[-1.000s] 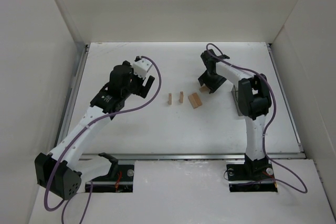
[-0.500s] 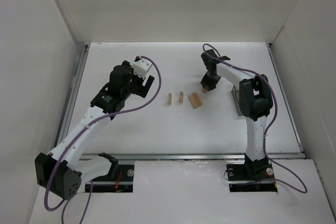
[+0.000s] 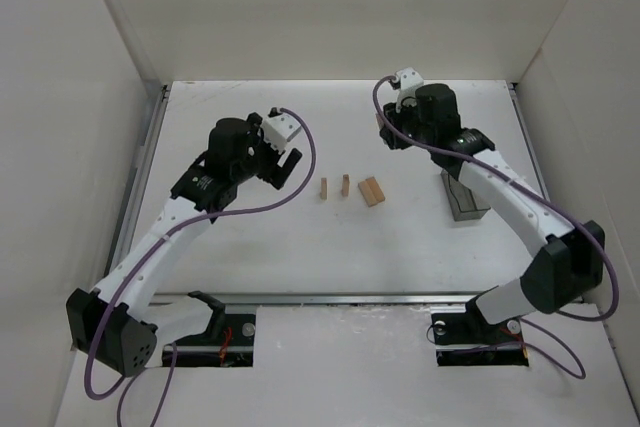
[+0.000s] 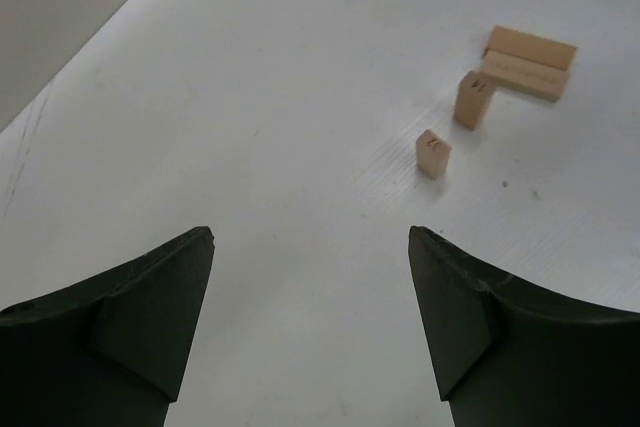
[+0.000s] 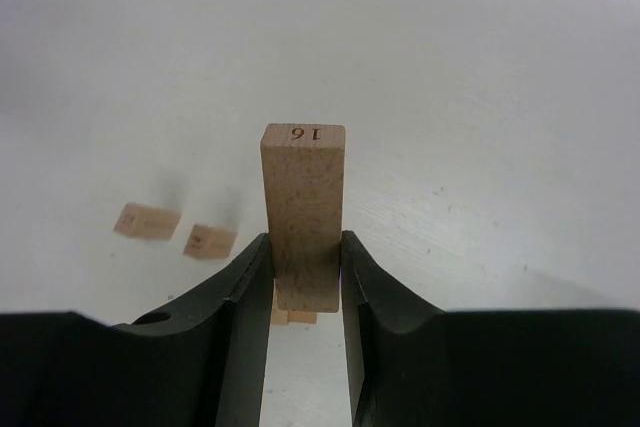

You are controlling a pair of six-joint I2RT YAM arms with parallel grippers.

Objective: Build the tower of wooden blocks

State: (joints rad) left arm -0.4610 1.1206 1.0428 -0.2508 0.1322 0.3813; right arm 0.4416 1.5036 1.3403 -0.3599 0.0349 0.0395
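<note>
- The white table (image 3: 300,247) holds all your things, and both arms reach out over it.
- Your left arm (image 3: 170,232) leans in from the left. Your right arm (image 3: 500,192) bends in from the right.
- A small grey bin (image 3: 462,197) sits on the right side of the table, partly under your right arm and well apart from the wood.
- Your left gripper (image 4: 310,237) is wide apart and has nothing in it. It hangs over bare table, to the left of the wood pieces.
- Your right gripper (image 5: 304,247) is squeezed tight on one plank (image 5: 303,202). The plank sticks straight out past the fingertips, and you can read "16" on its end. It is up in the air, on the far side of the other pieces.
- Two flat planks (image 3: 372,191) lie side by side, touching, near the middle of the table.
- Just left of them, two standing planks (image 3: 345,185) are up on end. They stand near each other but do not touch.
- Nothing is stacked on the two standing planks.
</note>
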